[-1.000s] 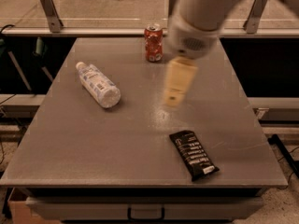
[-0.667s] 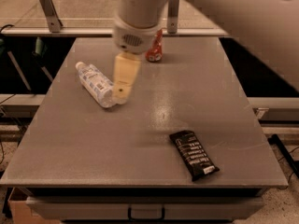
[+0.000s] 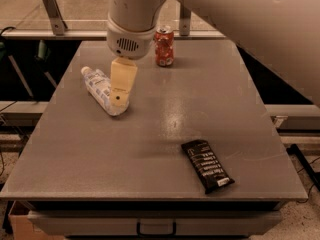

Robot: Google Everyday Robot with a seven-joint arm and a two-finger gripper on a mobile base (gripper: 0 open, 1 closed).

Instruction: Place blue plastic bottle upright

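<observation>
The blue plastic bottle point(image 3: 100, 89) lies on its side on the left part of the grey table point(image 3: 160, 134), white cap toward the far left, base toward me. It is clear and ribbed with a pale label. My gripper point(image 3: 120, 95) hangs from the big white arm and reaches down over the bottle's near end, its cream-coloured finger point(image 3: 122, 81) covering part of the bottle's base.
A red soda can point(image 3: 164, 46) stands upright at the back of the table, just right of the arm. A black snack bar wrapper point(image 3: 207, 165) lies flat at the front right. Metal rails run behind the table.
The arm has swung left across the table, from the middle right to over the bottle's near end. The bottle, can and wrapper have not moved.
</observation>
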